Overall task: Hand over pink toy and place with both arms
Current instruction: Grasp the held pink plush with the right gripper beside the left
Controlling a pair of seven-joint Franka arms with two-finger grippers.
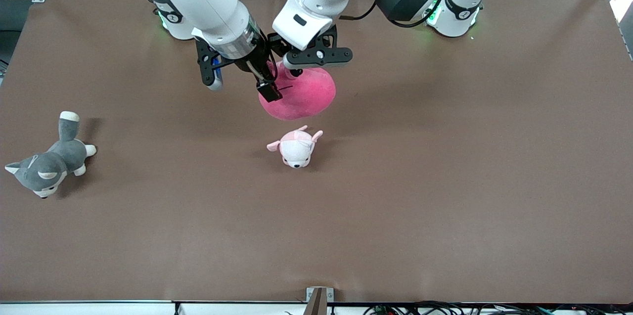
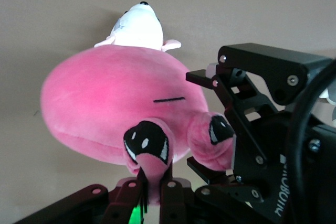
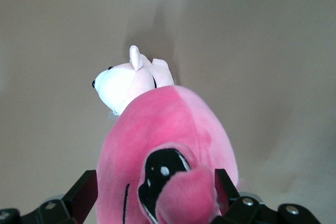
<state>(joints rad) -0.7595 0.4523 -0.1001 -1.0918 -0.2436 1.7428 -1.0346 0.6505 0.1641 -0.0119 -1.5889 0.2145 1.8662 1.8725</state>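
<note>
The pink toy [image 1: 302, 93] hangs in the air over the table's middle, close to the pale puppy plush. My left gripper [image 1: 295, 70] is shut on one of its ears, which shows pinched between the fingers in the left wrist view [image 2: 152, 184]. My right gripper [image 1: 268, 83] is open, and its fingers [image 2: 199, 77] stand either side of the toy's other ear without closing on it. In the right wrist view the toy [image 3: 168, 129] fills the gap of the open right gripper [image 3: 155, 188]. The toy's black-and-white ear patches face both wrist cameras [image 2: 147, 140].
A small pale pink-and-white puppy plush [image 1: 295, 147] lies on the brown table [image 1: 445, 181] just nearer the front camera than the hanging toy. A grey-and-white husky plush [image 1: 47, 166] lies at the right arm's end of the table.
</note>
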